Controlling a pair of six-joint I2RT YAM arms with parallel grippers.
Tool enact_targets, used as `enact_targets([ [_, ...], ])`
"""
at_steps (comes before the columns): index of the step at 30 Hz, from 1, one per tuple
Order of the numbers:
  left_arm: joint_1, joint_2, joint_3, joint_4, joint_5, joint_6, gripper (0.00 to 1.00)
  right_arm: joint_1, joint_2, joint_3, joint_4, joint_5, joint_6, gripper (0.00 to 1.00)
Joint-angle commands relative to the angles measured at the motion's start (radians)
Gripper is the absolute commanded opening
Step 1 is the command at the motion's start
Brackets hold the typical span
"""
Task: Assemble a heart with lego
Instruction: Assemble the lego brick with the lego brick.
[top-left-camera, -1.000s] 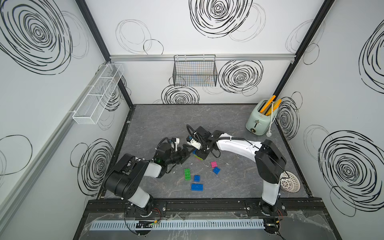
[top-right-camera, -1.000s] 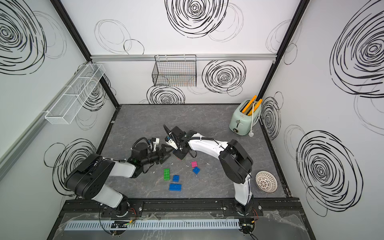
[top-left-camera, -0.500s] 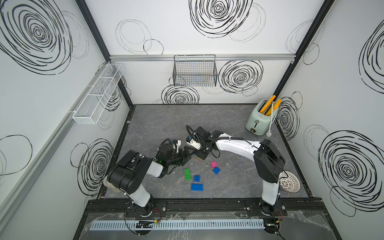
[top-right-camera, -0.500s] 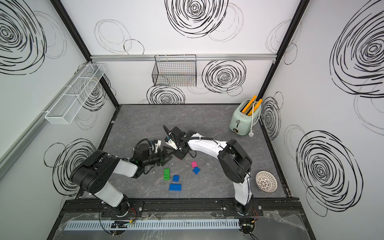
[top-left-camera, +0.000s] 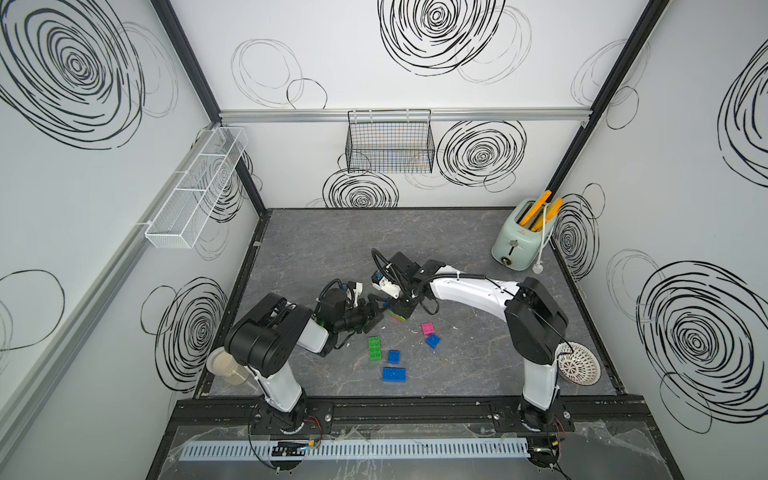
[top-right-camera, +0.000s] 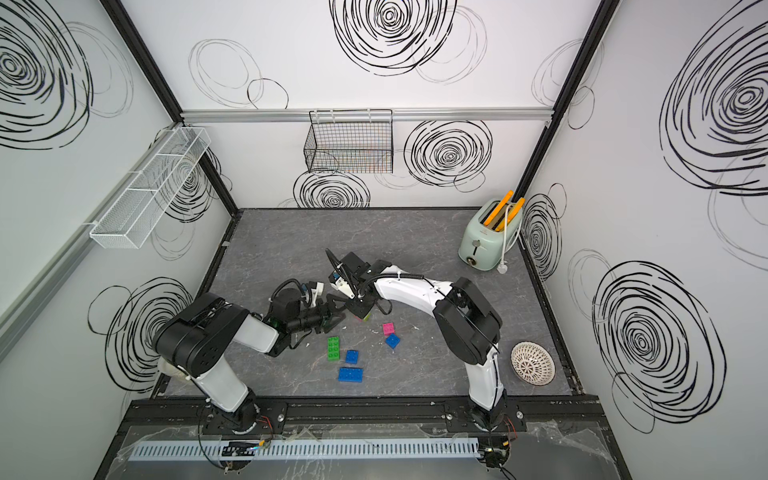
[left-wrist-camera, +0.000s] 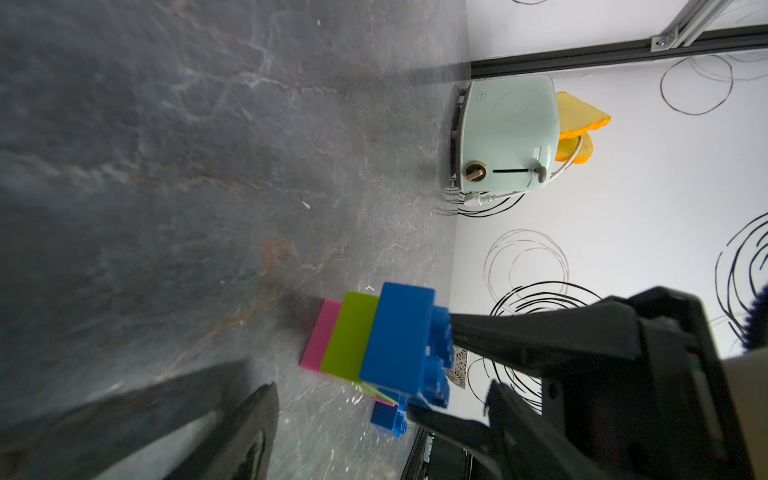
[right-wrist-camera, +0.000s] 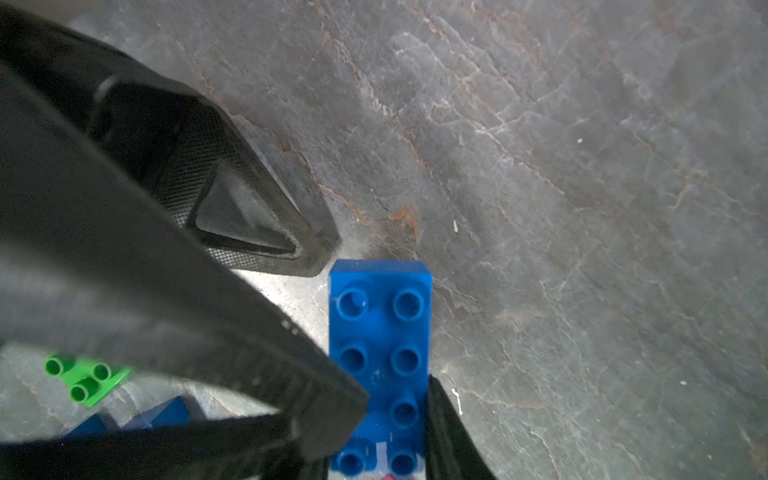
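Left wrist view: right fingers (left-wrist-camera: 540, 336) clench the pink-lime-blue plastic brick stack (left-wrist-camera: 374, 336), likely bracing it on the bench (left-wrist-camera: 208, 166); left fingers (left-wrist-camera: 253, 419) hang released beside it.

Top views: even bright light, soft shadows, bowed edges. Wrist views: lower-left blurred; glare on grey marbled tabletop (right-wrist-camera: 299, 299).

Both top views look steeply down from high above the front edge of the surface (top-left-camera: 316, 249), covering all of it. The left wrist camera sits low, rolled sideways, facing the toaster (left-wrist-camera: 507, 137) at the far right corner. The right wrist camera looks straight down, close on the blue brick (right-wrist-camera: 380, 332), which the left wrist view shares.
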Motion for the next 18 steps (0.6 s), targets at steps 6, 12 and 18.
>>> enact_targets([
  [6, -0.015, 0.070, 0.025, 0.163, 0.024, -0.044, 0.76, -0.005, 0.036, -0.046, -0.015, -0.035, -0.055, 0.25],
  [12, -0.028, 0.113, 0.033, 0.203, 0.029, -0.068, 0.78, -0.011, 0.044, -0.047, -0.007, -0.048, -0.068, 0.25],
  [18, -0.032, 0.130, 0.042, 0.217, 0.022, -0.076, 0.74, -0.011, 0.042, -0.071, 0.006, -0.069, -0.075, 0.25],
])
